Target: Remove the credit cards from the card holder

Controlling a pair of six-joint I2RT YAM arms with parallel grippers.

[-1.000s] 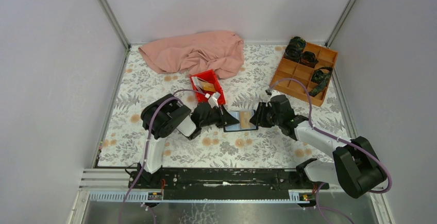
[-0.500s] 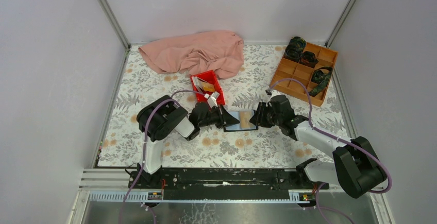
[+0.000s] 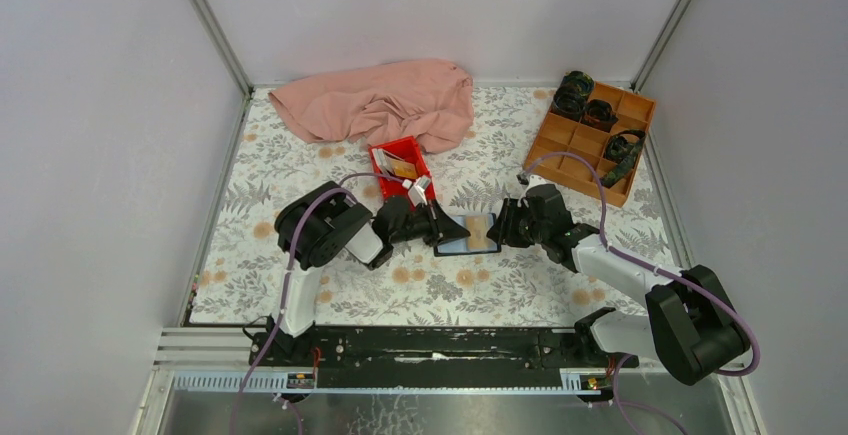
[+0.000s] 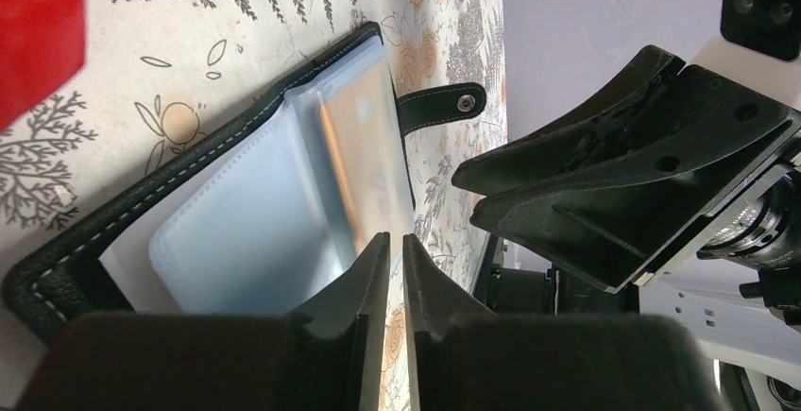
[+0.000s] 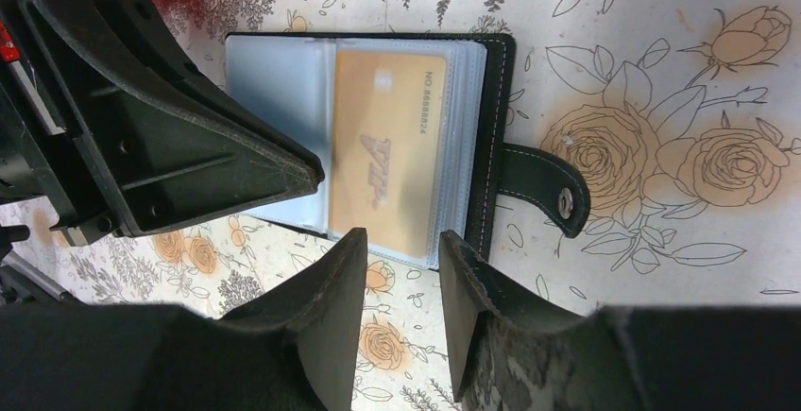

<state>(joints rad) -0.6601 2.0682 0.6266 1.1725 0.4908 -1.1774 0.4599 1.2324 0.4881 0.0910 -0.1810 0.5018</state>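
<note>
The card holder [image 3: 462, 246] lies open on the table between my two grippers, black outside with clear-blue sleeves [image 5: 274, 71] and a snap strap [image 5: 548, 194]. An orange-gold credit card [image 5: 387, 156] sits in its right sleeve; it also shows in the left wrist view [image 4: 364, 146]. My left gripper [image 3: 463, 231] is shut, its tip resting over the holder's left panel [image 4: 390, 237]. My right gripper [image 5: 401, 237] is open and empty, just off the holder's right edge, and shows in the top view [image 3: 499, 227]. More cards [image 3: 404, 168] lie in the red tray [image 3: 383, 165].
The red tray stands just behind the left gripper. A pink cloth [image 3: 375, 103] lies bunched at the back. A wooden compartment box [image 3: 592, 140] with dark items stands at the back right.
My left gripper has risen a little, still over the holder's left panel. The right gripper and the holder have hardly moved.
</note>
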